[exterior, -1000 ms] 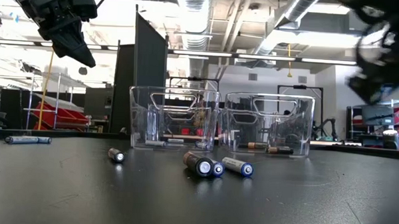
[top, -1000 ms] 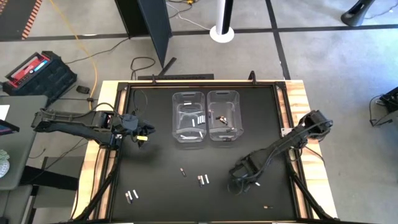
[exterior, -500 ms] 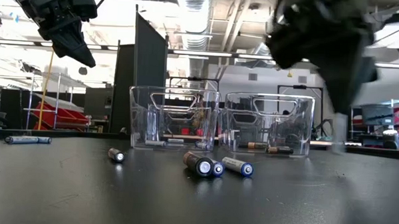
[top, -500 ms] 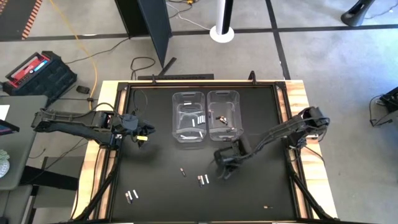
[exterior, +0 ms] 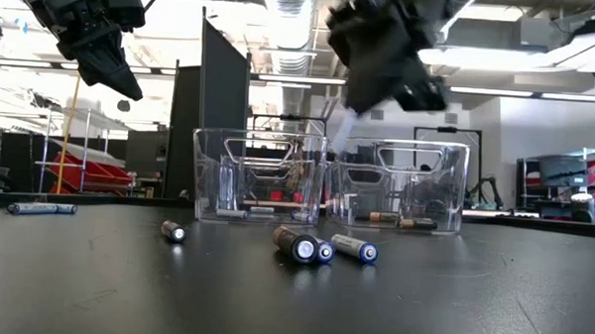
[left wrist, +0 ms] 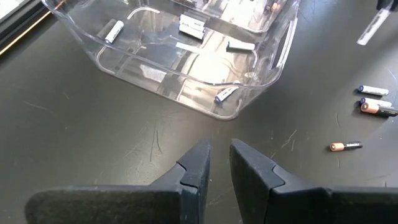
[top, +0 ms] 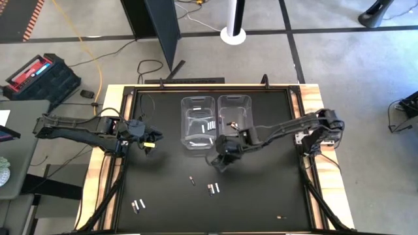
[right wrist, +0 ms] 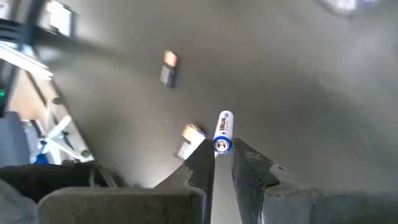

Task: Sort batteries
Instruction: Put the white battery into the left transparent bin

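My right gripper (top: 219, 160) hangs above the table just in front of the two clear bins (top: 198, 122) (top: 234, 121), shut on a silvery-white battery (exterior: 340, 129). The same battery shows between its fingertips in the right wrist view (right wrist: 222, 127). My left gripper (top: 149, 139) waits high at the table's left, its fingers (left wrist: 219, 155) close together with nothing between them. Both bins hold a few batteries on their floors. Loose batteries lie on the black table (top: 191, 181) (top: 213, 188) (top: 138, 205). My right gripper pinches the battery by one end (right wrist: 222, 144) between its two fingertips. The rest of the battery sticks out past the fingers. The fingers slant down from the table's right side. The battery hangs tilted below them (exterior: 336, 137), clear of the table, level with the bins' rims.
One more battery lies near the front right (top: 281, 217). In the low view, loose batteries lie in front of the bins (exterior: 300, 245) (exterior: 354, 249) (exterior: 173, 232) and at the far left (exterior: 38, 209). The table has a raised black frame (top: 313, 104).
My right gripper has gone from the table's right front toward the left and the far edge, rising as it went. It now hangs before the bins with the battery. My left arm has kept still.
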Robot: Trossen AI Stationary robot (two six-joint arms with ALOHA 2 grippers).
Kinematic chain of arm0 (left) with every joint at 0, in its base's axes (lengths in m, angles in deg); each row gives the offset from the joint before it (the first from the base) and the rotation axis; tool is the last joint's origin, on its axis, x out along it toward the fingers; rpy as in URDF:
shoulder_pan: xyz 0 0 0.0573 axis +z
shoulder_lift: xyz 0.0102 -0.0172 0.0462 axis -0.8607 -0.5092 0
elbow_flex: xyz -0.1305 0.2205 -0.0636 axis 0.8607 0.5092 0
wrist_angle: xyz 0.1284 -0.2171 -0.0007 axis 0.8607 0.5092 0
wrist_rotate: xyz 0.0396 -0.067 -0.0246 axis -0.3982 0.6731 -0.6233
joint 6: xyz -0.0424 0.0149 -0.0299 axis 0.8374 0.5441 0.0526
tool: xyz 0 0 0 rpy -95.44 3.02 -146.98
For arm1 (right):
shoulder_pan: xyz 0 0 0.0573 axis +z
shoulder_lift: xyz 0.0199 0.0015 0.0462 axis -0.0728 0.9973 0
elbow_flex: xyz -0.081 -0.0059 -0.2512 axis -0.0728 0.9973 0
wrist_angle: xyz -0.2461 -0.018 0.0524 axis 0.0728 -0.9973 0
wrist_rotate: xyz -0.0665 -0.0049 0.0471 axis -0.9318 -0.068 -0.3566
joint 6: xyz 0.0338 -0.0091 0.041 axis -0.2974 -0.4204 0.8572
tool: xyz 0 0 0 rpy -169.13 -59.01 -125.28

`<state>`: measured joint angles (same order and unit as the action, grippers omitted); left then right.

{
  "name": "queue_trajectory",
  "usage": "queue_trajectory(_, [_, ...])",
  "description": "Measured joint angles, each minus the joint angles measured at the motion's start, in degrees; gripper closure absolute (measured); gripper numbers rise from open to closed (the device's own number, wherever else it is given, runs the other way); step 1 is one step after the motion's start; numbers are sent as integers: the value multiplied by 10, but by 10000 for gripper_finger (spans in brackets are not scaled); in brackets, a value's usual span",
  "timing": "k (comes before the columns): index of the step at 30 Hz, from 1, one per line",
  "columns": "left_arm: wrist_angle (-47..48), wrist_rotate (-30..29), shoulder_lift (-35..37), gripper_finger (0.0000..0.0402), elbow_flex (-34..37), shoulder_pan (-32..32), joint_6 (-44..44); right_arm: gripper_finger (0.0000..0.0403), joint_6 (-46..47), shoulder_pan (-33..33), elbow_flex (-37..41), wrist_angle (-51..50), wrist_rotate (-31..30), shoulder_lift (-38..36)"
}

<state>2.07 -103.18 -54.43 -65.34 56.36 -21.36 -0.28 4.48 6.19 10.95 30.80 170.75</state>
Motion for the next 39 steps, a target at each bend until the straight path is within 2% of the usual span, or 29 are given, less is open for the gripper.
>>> queue_trajectory(8, [0,0,0,345,0,0,0,332,-93,-65,-72,0,0,0])
queue_trajectory(17, [-1,-2,0,345,0,0,0,332,-203,-174,-125,2,0,0])
queue_trajectory(25, [-2,-59,0,345,0,0,0,332,-274,-244,-127,57,2,18])
queue_trajectory(30, [-7,-70,0,345,0,0,0,332,-324,-256,-157,48,44,85])
queue_trajectory(39, [-7,-76,0,345,0,1,12,332,-407,-256,-311,-73,45,234])
